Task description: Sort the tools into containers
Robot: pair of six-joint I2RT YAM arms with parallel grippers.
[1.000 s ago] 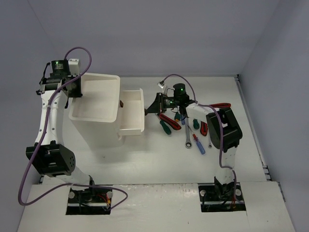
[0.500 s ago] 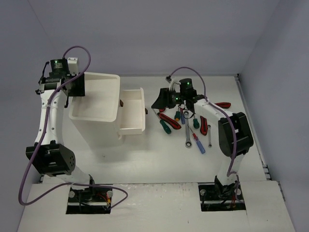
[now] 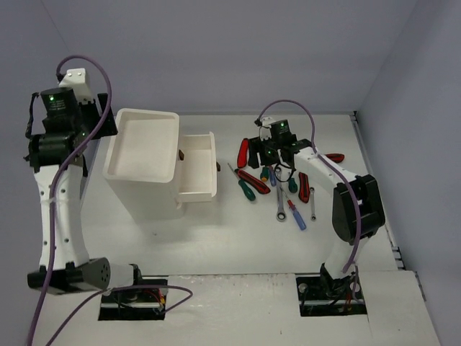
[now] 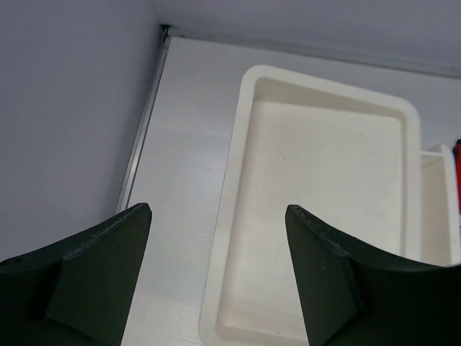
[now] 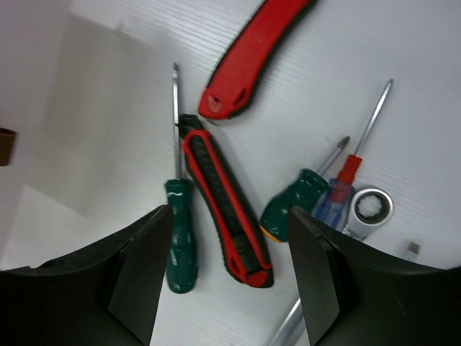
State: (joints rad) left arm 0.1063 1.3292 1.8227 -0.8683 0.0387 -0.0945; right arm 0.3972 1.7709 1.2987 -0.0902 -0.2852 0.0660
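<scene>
The containers are one tall white box with a shallow tray top [image 3: 115,155] and a pulled-out white drawer [image 3: 209,167]. My left gripper [image 3: 97,124] hangs open high above the tray's left rim [image 4: 234,187], holding nothing. The tools lie on the table right of the drawer. Among them are a red-and-black utility knife [image 5: 227,209], a green screwdriver [image 5: 178,234], a red-handled tool [image 5: 252,58], a stubby green screwdriver [image 5: 292,205], a blue-handled screwdriver [image 5: 333,202] and a ring wrench [image 5: 371,209]. My right gripper [image 3: 270,155] is open above the knife, its fingers [image 5: 137,281] on either side of it.
More tools lie further right: a wrench [image 3: 279,209], a blue-handled screwdriver [image 3: 297,216], a red tool [image 3: 304,187] and red handles [image 3: 331,156]. A small brown handle [image 3: 218,166] shows at the drawer's right end. Walls close the table at the back and both sides.
Both grippers went from shut to open. The left arm rose up and left, off the tray's edge. The right gripper moved right, from the drawer's end to above the tools.
</scene>
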